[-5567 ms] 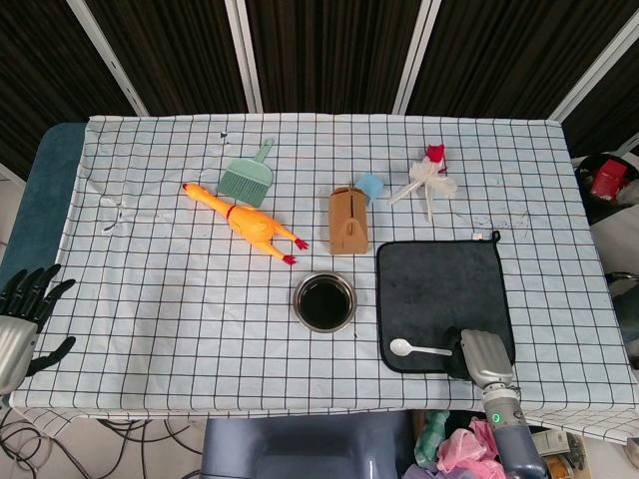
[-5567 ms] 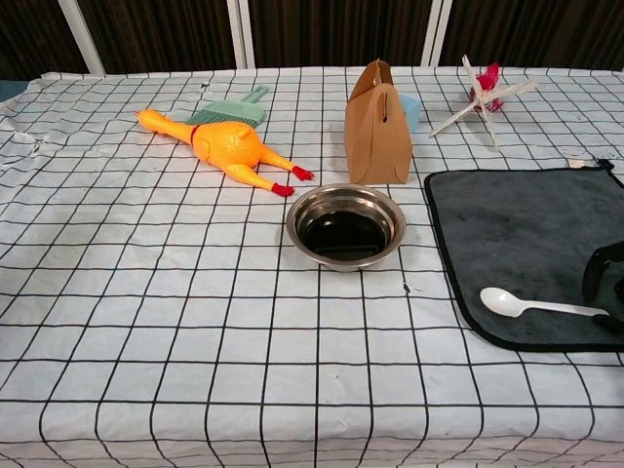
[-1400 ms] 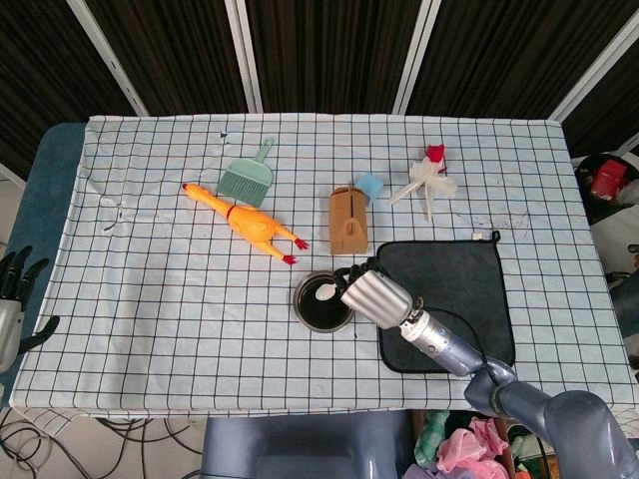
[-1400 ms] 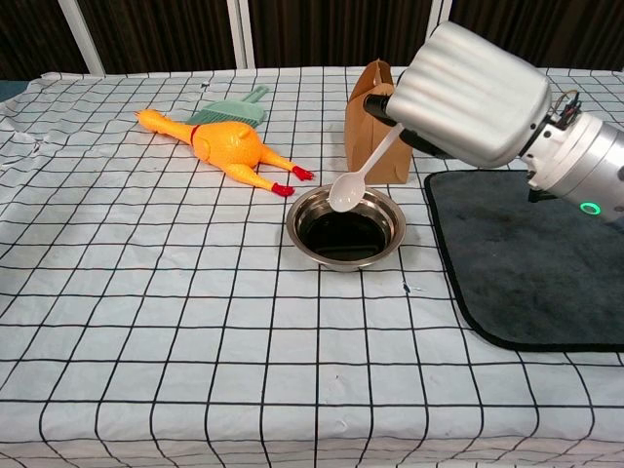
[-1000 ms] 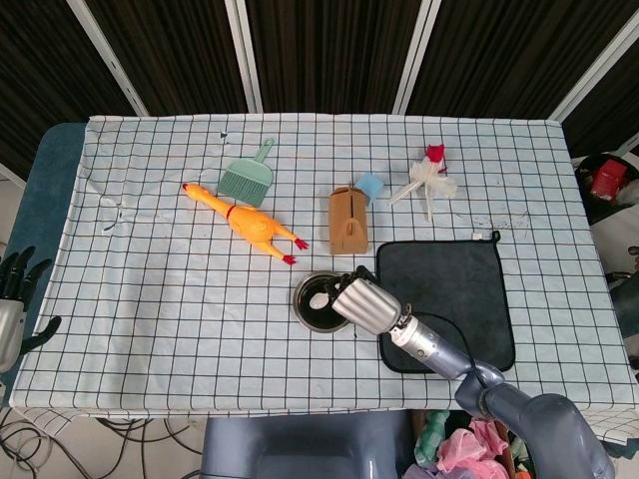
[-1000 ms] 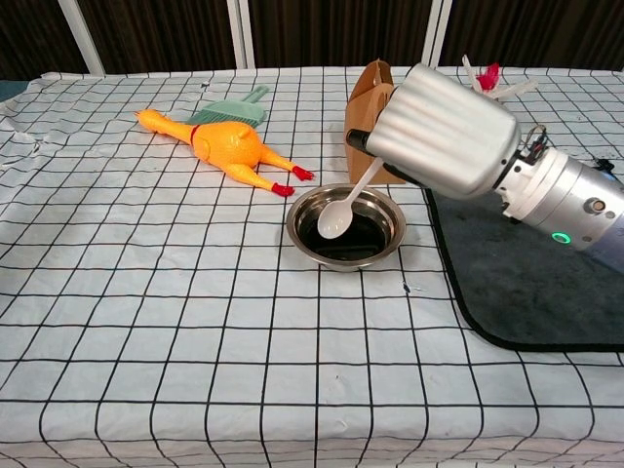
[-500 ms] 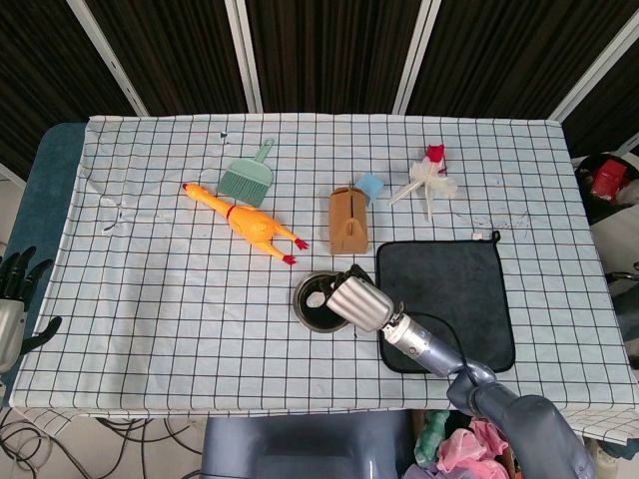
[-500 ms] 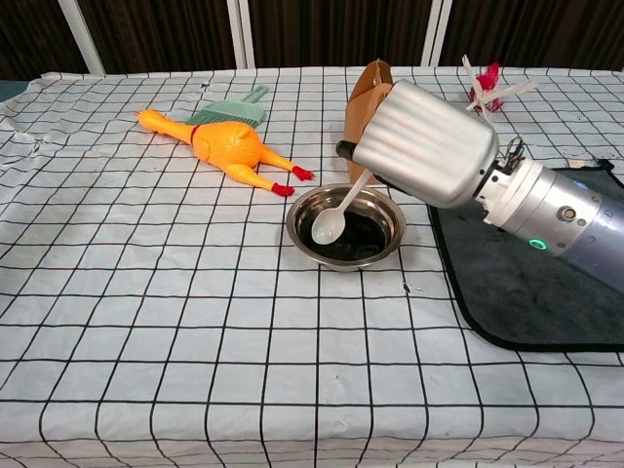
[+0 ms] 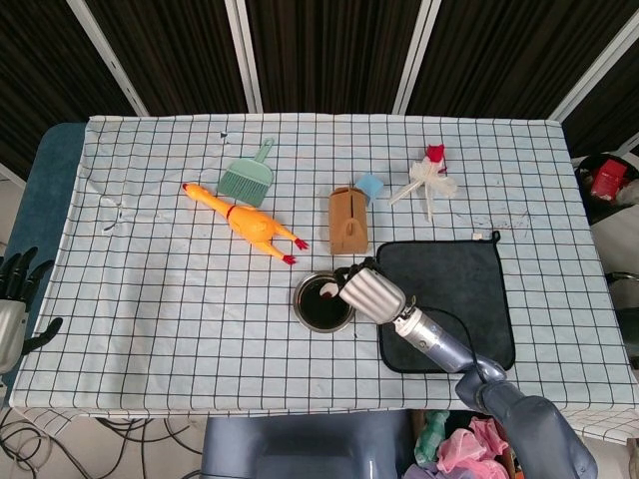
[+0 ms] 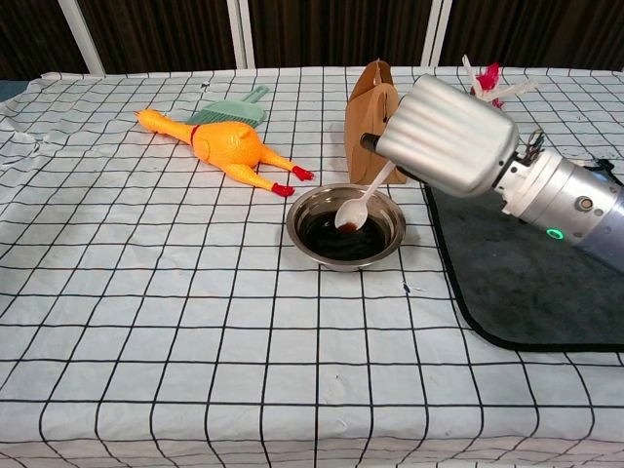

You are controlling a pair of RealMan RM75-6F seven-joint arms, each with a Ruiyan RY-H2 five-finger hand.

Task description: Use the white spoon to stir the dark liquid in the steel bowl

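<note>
The steel bowl point(image 10: 312, 241) point(image 9: 305, 311) of dark liquid sits in the middle of the checked cloth. My right hand point(image 10: 447, 136) point(image 9: 371, 292) hovers over the bowl's right rim and grips the white spoon point(image 10: 361, 206) point(image 9: 327, 292) by its handle. The spoon slants down to the left, its scoop dark-stained and over the liquid's far part; whether it touches the liquid I cannot tell. My left hand point(image 9: 18, 282) stays off the table's left edge with its fingers spread and nothing in it.
A brown paper box point(image 10: 372, 125) stands just behind the bowl. A dark grey mat point(image 10: 546, 263) lies to the right. A rubber chicken point(image 10: 222, 145), a green dustpan brush point(image 10: 232, 109) and a white pinwheel point(image 10: 482, 93) lie at the back.
My right hand shifted right and slightly up, carrying the spoon from the bowl's left part towards its far middle. The scoop now shows dark liquid on it.
</note>
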